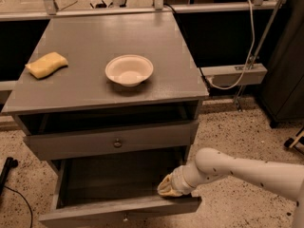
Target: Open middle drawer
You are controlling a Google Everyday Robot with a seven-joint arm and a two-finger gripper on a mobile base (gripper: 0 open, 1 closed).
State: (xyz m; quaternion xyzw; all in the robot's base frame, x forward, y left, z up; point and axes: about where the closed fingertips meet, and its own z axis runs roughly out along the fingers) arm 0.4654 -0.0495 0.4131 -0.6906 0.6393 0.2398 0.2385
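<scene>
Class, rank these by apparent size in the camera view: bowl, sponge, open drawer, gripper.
1. open drawer
2. bowl
3. sponge and gripper, at the drawer's front right corner: alike, and the gripper is nearer, so unranked.

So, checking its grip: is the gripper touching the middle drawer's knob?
Apart. Camera view: the gripper sits at the middle drawer's front rim, right end; bare panel separates it from the knob.

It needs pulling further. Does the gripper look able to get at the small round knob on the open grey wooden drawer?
Probably yes. The gripper rests on the front edge of the open grey wooden middle drawer, at its right; the small round knob sits at front centre, nothing between.
</scene>
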